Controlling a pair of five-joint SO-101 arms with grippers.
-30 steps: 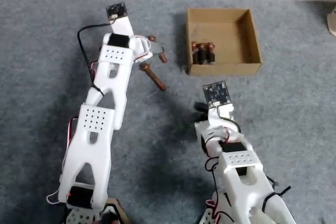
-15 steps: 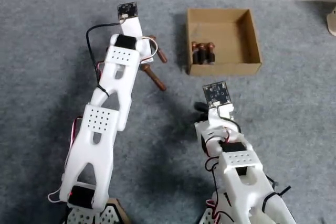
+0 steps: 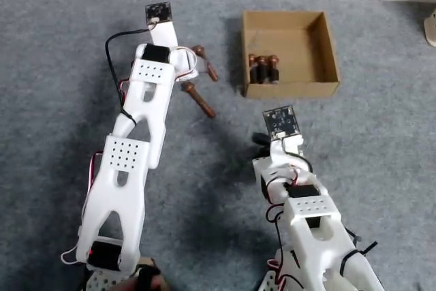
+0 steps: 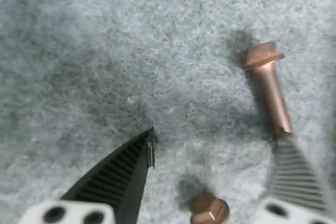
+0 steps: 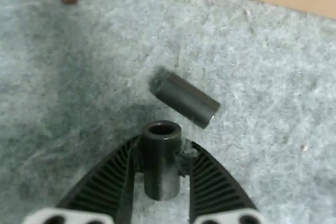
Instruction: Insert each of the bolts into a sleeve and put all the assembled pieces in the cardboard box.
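Left gripper: hangs spread wide over the carpet, one bolt lying off-centre beneath. Centre over the shank, then pinch squarely. Right gripper: clamps a sleeve upright, bore upward, short of the cardboard box; hold plumb for insertion.

Three assembled pieces lie inside the cardboard box, two copper bolts lie flat left of it, and before it a black sleeve lies beside an upright sleeve.

Robotics lab bench — 2 white arms, grey felt tabletop
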